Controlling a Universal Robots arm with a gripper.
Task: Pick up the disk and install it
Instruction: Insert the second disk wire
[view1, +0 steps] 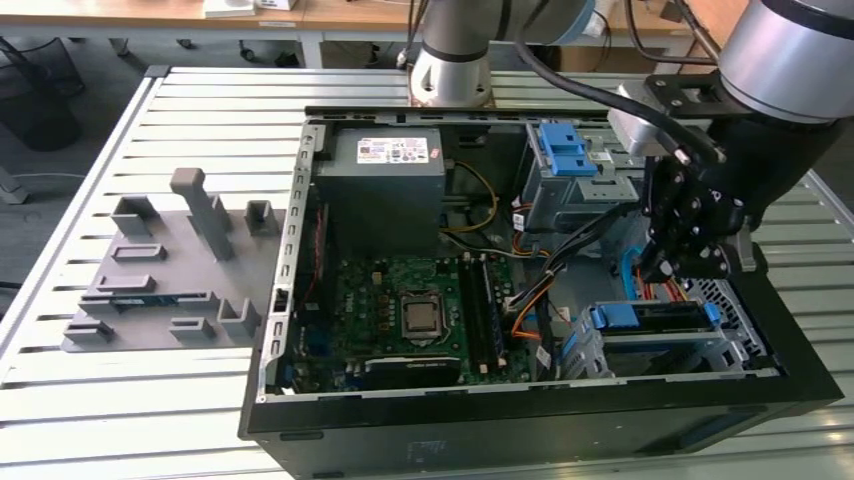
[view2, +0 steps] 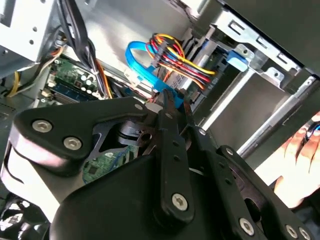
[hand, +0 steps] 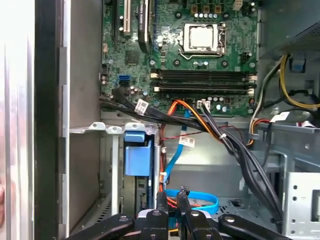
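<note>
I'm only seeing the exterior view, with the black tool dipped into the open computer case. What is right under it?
Observer: In the first wrist view, a looped blue cable lies just beyond the tool.
Operator: Is it carrying the disk?
Observer: No. In the first wrist view, the disk shows its blue front seated in the metal bay, off to one side of the tool.
Operator: Is anyone nearby?
Observer: Yes. The second wrist view catches a person's hand close by.
</note>
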